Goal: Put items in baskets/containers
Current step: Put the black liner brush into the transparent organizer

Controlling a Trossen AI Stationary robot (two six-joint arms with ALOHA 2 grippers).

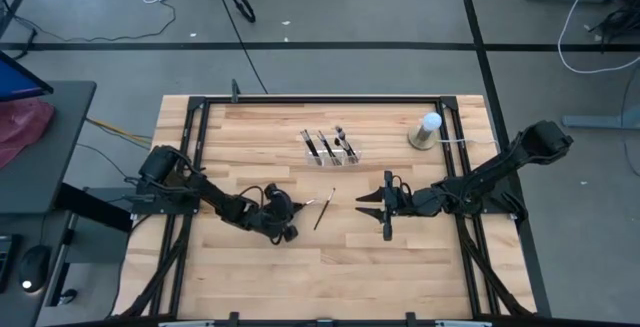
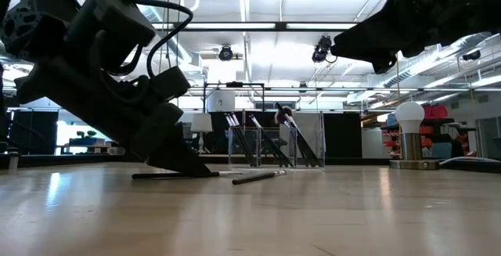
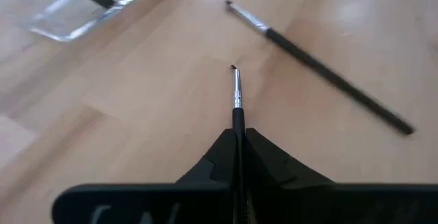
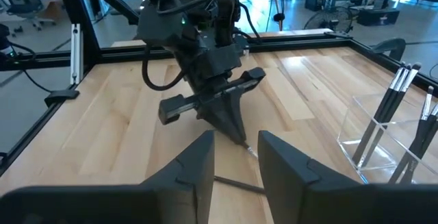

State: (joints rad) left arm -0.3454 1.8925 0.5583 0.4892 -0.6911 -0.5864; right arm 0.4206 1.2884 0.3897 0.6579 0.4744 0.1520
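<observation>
My left gripper [image 1: 290, 225] is at the table's middle left, shut on a thin dark makeup brush [image 3: 236, 90] whose silver ferrule and small tip stick out past the fingers. A second dark brush [image 1: 323, 210] lies flat on the wood just beside it, also seen in the left wrist view [image 3: 321, 66]. The clear organiser tray [image 1: 332, 149] stands farther back with several brushes leaning upright in its compartments. My right gripper [image 4: 236, 159] hovers open above the table's middle right, nothing between its fingers, facing the left gripper. My left gripper pinches the brush's dark handle [image 3: 237, 122] between its two fingers, just behind the silver ferrule. The fingers [image 2: 188, 162] slant down from the table's left and lie along the brush. In the low view the brush [image 2: 160, 175] lies level on the tabletop.
A white ball on a tan round base [image 1: 428, 132] stands at the back right, near the tray. A black frame rail [image 1: 320, 98] runs round the wooden table. Bare wood lies along the near side.
</observation>
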